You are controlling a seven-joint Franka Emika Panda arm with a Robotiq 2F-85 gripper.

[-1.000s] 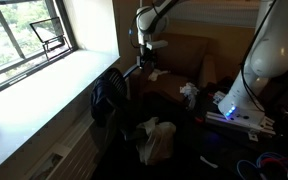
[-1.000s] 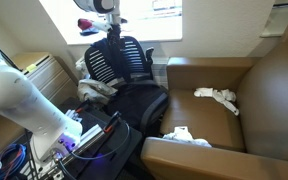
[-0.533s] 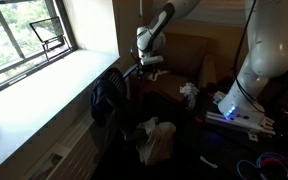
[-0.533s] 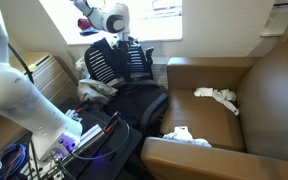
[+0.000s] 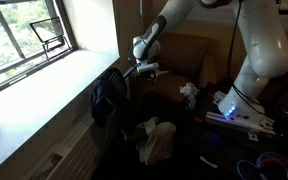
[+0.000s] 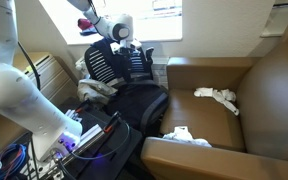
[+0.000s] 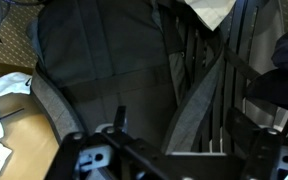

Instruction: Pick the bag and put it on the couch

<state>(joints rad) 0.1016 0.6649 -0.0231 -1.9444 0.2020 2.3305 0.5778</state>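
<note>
Hovering with gripper (image 5: 142, 69) jaws spread wide, ready for bulky fabric, lining up on what looks like the dark bag (image 6: 136, 100) slumped on the office chair (image 6: 109, 65), just beside the couch (image 6: 264, 80), nothing grasped yet

White arm (image 5: 267, 40), dark pincer (image 5: 142, 68).
Glossy rounded white links with darker joint seams; wrist head white with black fittings; base (image 5: 229, 108) glows blue-purple; pincer frame black in wrist view, angular metal, finer detail too dark to read.
</note>
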